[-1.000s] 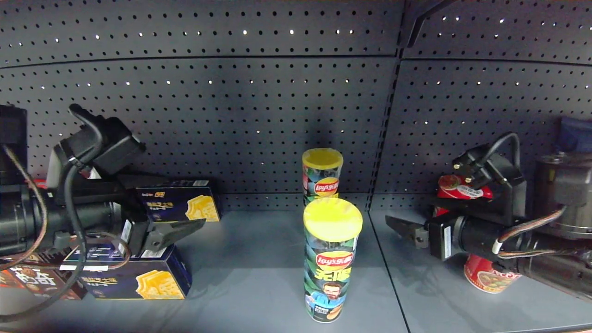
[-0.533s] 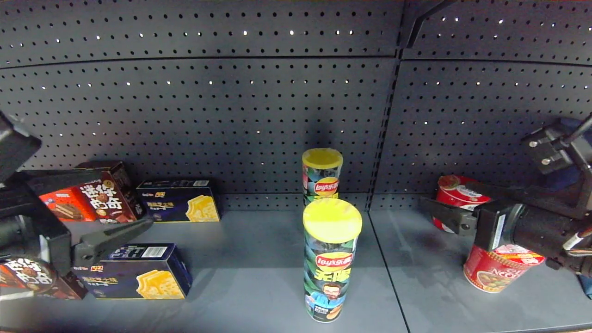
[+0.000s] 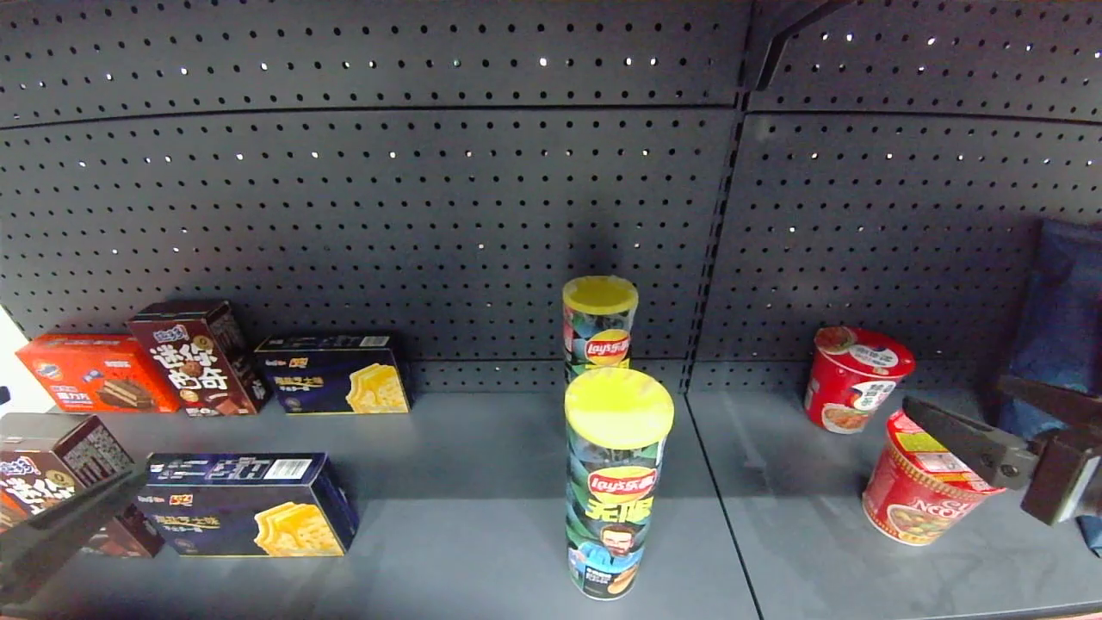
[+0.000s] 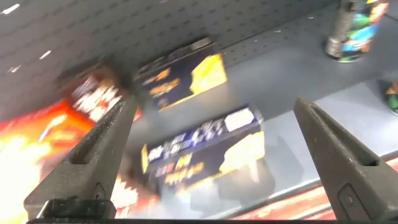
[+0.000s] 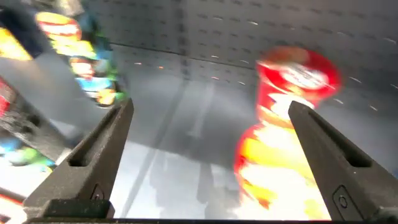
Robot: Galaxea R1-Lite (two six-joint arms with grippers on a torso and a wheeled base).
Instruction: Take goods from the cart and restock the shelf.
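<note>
Two chip cans with yellow lids stand mid-shelf, one at the front (image 3: 617,482) and one behind it (image 3: 599,325). At the left lie two dark blue cracker boxes (image 3: 250,506) (image 3: 331,375), brown boxes (image 3: 194,355) and an orange box (image 3: 90,372). Two red noodle cups (image 3: 854,377) (image 3: 925,492) stand at the right. My left gripper (image 4: 214,155) is open and empty at the shelf's front left, facing a blue cracker box (image 4: 205,152). My right gripper (image 5: 208,155) is open and empty at the far right, one finger (image 3: 964,441) in front of the near noodle cup (image 5: 280,162).
A perforated dark back panel (image 3: 430,198) closes the shelf behind the goods. The grey shelf board (image 3: 465,508) has free room between the cracker boxes and the chip cans, and between the cans and the noodle cups. A dark blue object (image 3: 1063,319) stands at the far right.
Both arms have drawn back out of the shelf toward the picture's lower corners, left arm to the left, right arm to the right. Boxes and noodle cups they covered now show. The goods have not moved.
</note>
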